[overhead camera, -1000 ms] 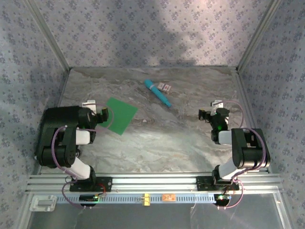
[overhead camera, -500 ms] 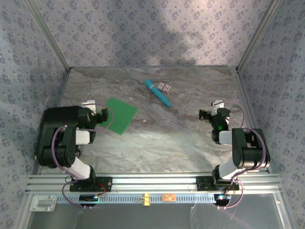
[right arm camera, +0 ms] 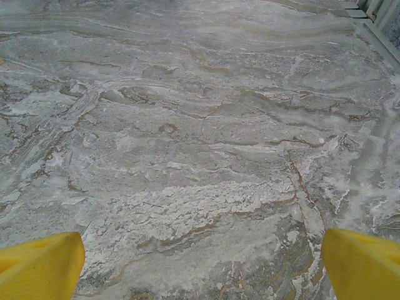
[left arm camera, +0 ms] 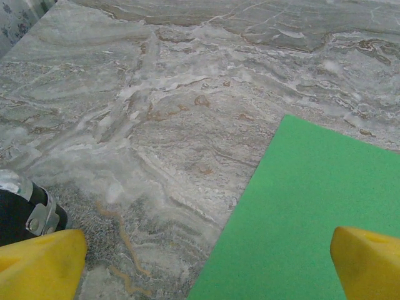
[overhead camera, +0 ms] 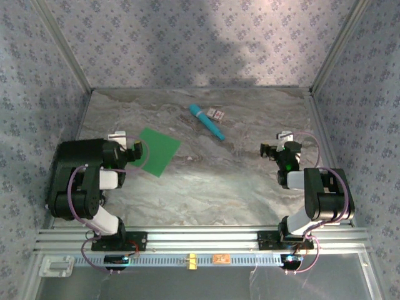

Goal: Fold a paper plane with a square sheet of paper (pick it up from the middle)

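The bright green square paper sheet (left arm camera: pixel 312 212) runs off the frame's lower right beneath the wide-open left hand (left arm camera: pixel 206 262), while the equally released right hand (right arm camera: pixel 200 262) faces grey marble counter (right arm camera: pixel 187 125).

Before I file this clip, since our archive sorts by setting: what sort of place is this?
Probably a lab robot test cell, not a home or factory: a left arm and right arm bolted to an aluminium rail, a marble-patterned tabletop, and patterned walls enclosing three sides.

Soft even light, faint shadow on back wall (overhead camera: pixel 231 62), sharp focus
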